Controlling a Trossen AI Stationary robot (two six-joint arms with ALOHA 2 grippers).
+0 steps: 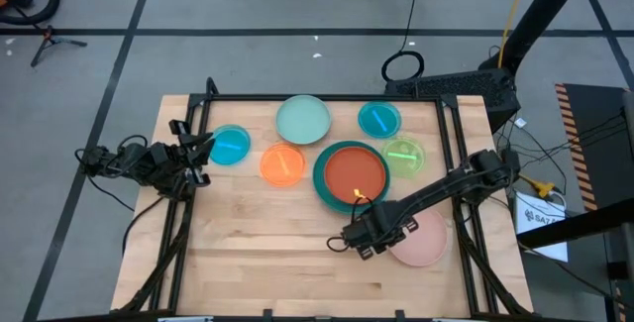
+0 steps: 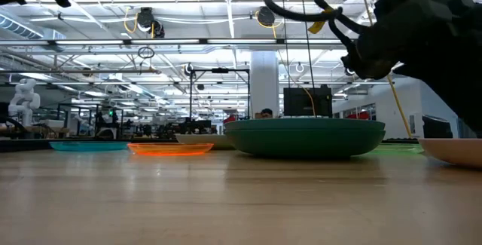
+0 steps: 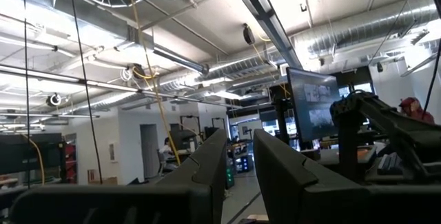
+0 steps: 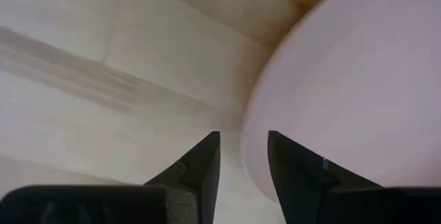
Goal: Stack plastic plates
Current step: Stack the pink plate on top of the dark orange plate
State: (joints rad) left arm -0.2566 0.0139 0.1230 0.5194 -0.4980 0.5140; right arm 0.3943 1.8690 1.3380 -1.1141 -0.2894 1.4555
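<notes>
High view, left to right: left gripper [image 1: 203, 149] waiting by the blue plate [image 1: 229, 146], fingers standing slightly apart on nothing. Orange plate [image 1: 282, 164], mint plate [image 1: 302, 120] lying loose; red-orange plate [image 1: 354, 173] already nesting in the teal plate [image 1: 325, 185]. Right gripper [image 1: 359, 238] hovering at the pink plate [image 1: 428, 243], fingers parted around its rim, probably lining up a grasp.

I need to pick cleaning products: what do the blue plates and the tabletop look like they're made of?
Blue plates: probably translucent glossy plastic; light glows through them. Tabletop: looks like pale, slightly glossy wood, with visible plank seams and grain.
</notes>
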